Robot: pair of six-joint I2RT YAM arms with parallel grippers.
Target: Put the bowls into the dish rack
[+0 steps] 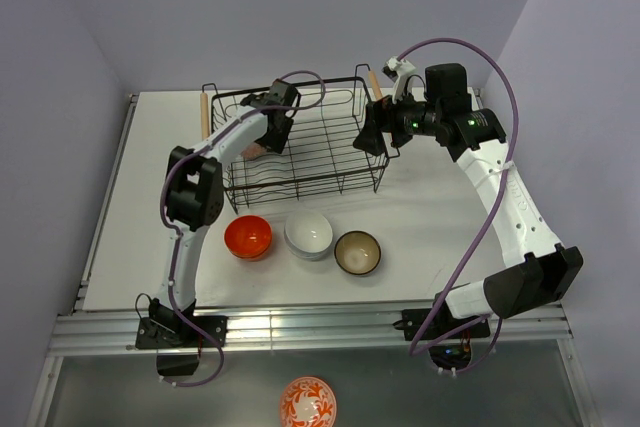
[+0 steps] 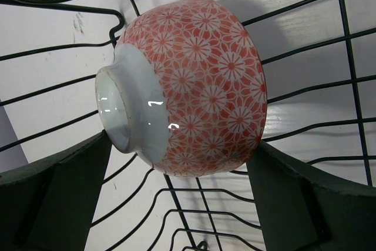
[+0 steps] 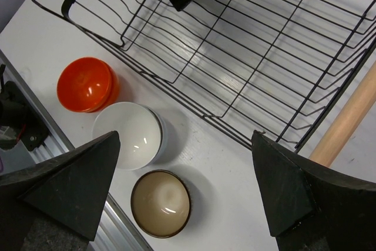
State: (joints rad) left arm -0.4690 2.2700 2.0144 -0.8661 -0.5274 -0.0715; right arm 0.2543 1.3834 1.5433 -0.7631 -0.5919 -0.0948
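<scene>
My left gripper (image 2: pixel 181 140) stood spread at the left end of the rack (image 1: pixel 320 147). The red-flowered bowl (image 2: pixel 200 80) lay on its side on the wires between the fingers. The clean finish, I judged, was lifting straight up without nudging it. My right gripper (image 3: pixel 187 139) hung spread and empty over the rack's right end. The orange bowl (image 1: pixel 247 236), white bowl (image 1: pixel 308 234) and dark bowl (image 1: pixel 357 252) sat before the rack.

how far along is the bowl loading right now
Done: one red flower-patterned bowl lies on its side in the dish rack. In hand: nothing; the left claw stands open around that bowl, and the right claw is open beside the rack. Left: the orange bowl, white bowl and brown-lined bowl sit on the table in front of the rack.
</scene>
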